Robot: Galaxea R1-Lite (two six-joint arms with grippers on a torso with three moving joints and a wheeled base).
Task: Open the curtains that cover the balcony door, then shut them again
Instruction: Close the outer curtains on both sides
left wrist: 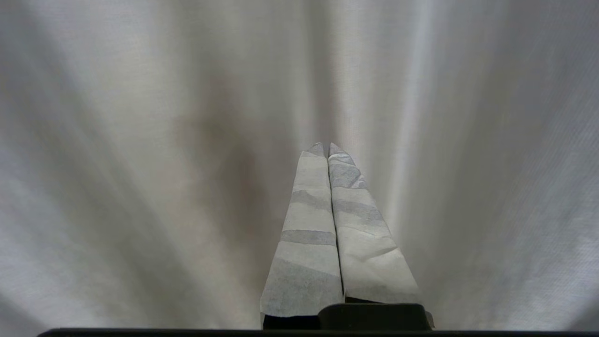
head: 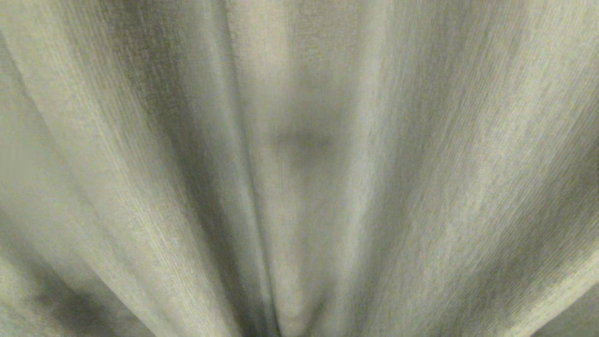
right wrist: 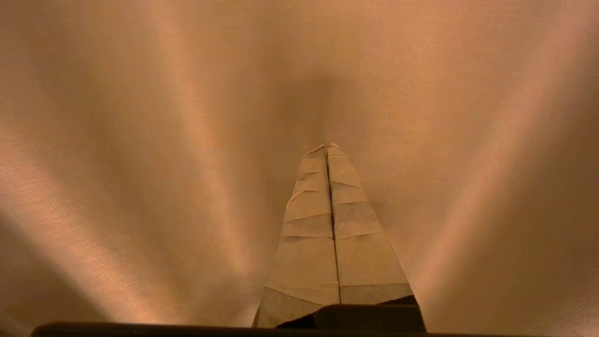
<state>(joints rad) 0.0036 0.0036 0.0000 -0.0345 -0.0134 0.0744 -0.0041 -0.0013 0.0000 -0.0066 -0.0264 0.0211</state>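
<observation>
Thick beige-grey woven curtains (head: 421, 178) hang in deep pleats and fill the whole head view from very close. Neither arm shows there. In the left wrist view my left gripper (left wrist: 326, 146) is shut, its tape-wrapped fingers pressed together with nothing between them, pointing at pale pleated curtain fabric (left wrist: 140, 140) just beyond the tips. My right gripper (right wrist: 326, 146) is likewise shut and empty, its taped fingers aimed at curtain cloth (right wrist: 140, 140) that fills that view. The balcony door is hidden behind the fabric.
</observation>
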